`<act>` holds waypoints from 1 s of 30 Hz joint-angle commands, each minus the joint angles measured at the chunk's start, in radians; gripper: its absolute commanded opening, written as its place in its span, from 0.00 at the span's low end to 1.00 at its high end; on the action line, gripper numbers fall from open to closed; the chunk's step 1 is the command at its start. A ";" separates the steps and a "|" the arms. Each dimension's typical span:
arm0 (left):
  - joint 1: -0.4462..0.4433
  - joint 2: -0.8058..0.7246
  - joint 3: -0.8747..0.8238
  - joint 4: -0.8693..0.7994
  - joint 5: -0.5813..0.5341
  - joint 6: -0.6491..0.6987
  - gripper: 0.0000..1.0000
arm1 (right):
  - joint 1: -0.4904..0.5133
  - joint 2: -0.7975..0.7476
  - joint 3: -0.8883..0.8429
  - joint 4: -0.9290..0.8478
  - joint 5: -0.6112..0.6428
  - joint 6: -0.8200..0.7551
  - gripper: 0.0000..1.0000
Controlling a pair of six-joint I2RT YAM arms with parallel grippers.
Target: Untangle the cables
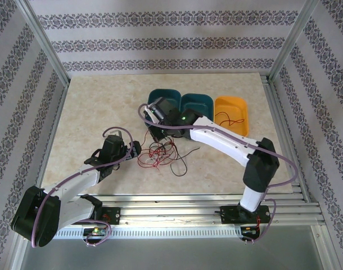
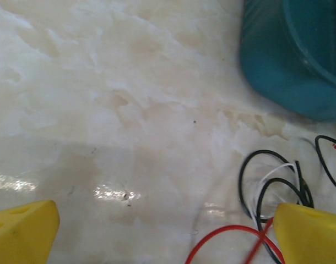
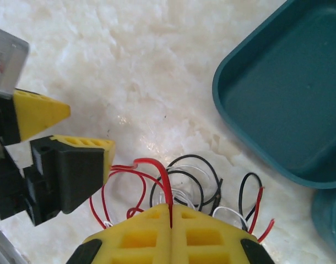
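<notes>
A: Starting left: the left pincer [image 2: 168, 236] is seen with its jaws wide apart and nothing held. The cables [image 2: 272, 190] lie on the table [image 2: 129, 110], just inside its right fingertip [image 2: 308, 234].

B: Handling?

A: Judged very light, limp and springy. Thin, so likely slippery. Neighbouring loops would probably be dragged along if one strand were pulled hard.

B: Right side?

A: The right pincer [image 3: 171, 212] is clamped shut on a red cable [image 3: 163, 181], pinched at a raised loop right at its tips. Black and white strands are bunched just beyond. A teal tray [image 3: 289, 93] is seen further ahead, to its right.

B: Where should hold be taken?

A: A free loop at the pile's edge is advised, not the knotted middle. The rest could be pinned down by the left pincer.
</notes>
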 commanded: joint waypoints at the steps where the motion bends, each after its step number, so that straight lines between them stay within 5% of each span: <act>1: 0.013 0.005 -0.003 0.057 0.052 0.035 0.99 | 0.011 -0.082 -0.048 0.087 0.050 -0.006 0.00; 12: 0.012 0.037 0.004 0.109 0.109 0.038 0.99 | 0.014 -0.268 -0.162 0.263 0.074 0.003 0.00; 30: 0.012 -0.015 -0.002 0.293 0.246 0.081 0.99 | 0.015 -0.367 -0.150 0.332 0.102 -0.062 0.00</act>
